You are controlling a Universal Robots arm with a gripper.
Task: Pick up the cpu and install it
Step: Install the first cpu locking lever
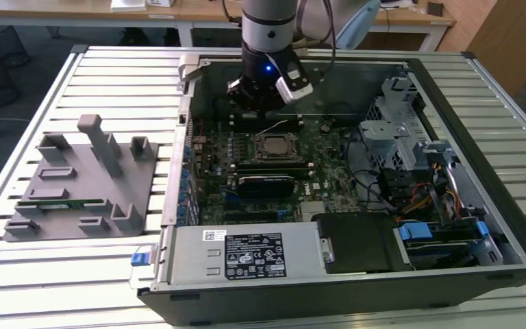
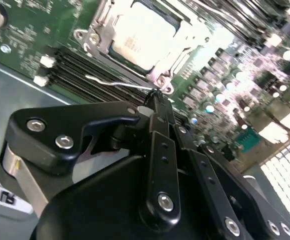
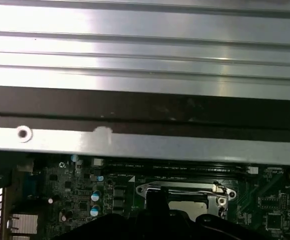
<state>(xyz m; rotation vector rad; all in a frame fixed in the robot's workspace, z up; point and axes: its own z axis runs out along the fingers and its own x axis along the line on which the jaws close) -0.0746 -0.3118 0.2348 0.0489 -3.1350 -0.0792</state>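
Looking into the big black open computer case [image 1: 482,137], lying on its side on the silver slatted metal worktop [image 1: 107,75] so that the green board [image 1: 327,164] is facing up and easy to reach.

Finding the small flat square cpu with the silvery-white top [image 2: 145,35] lying flat inside the shiny metal socket frame [image 2: 97,37] in the middle of that board, not in the pincer. In the exterior view, seeing it [image 1: 272,146] just below the arm. Judging it to be dropped in place, with the frame sitting around it to keep it from sliding.

Seeing the black metal pincer [image 2: 156,99] squeezed fully closed, tips pressed together, carrying no chip. Hanging low over the board, right at the end of the thin bent silver wire lever [image 2: 117,83] beside the socket. Touching it or only just beside it: not able to tell. Probably staying closed like that to make one thin point for poking at such a skinny wire.

Noticing the flat grey plastic fixture with pegs and pockets [image 1: 71,185] resting on the worktop at the exterior view's left, well apart from the case, holding a long thin green memory stick [image 1: 66,203].
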